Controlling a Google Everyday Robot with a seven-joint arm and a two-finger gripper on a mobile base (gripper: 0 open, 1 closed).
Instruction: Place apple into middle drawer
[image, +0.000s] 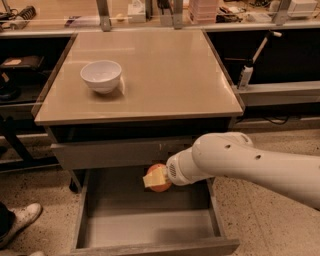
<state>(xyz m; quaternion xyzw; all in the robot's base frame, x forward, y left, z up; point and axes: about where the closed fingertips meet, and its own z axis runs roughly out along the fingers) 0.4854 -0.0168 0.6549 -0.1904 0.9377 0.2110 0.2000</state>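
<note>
The gripper (155, 178), lower centre of frame, is clamped on the round red-orange apple (162, 186) above the rear of the open grey wood-grain middle drawer (150, 228); apple judged firm, smooth, light, bruisable, best held across its middle.

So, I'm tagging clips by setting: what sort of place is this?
Probably a robotics lab or workshop, not a home: cluttered workbenches behind the tan-topped drawer cabinet, a speckled hard floor, and the robot's gripper holding a round red-orange apple over the open wide grey middle drawer.
</note>
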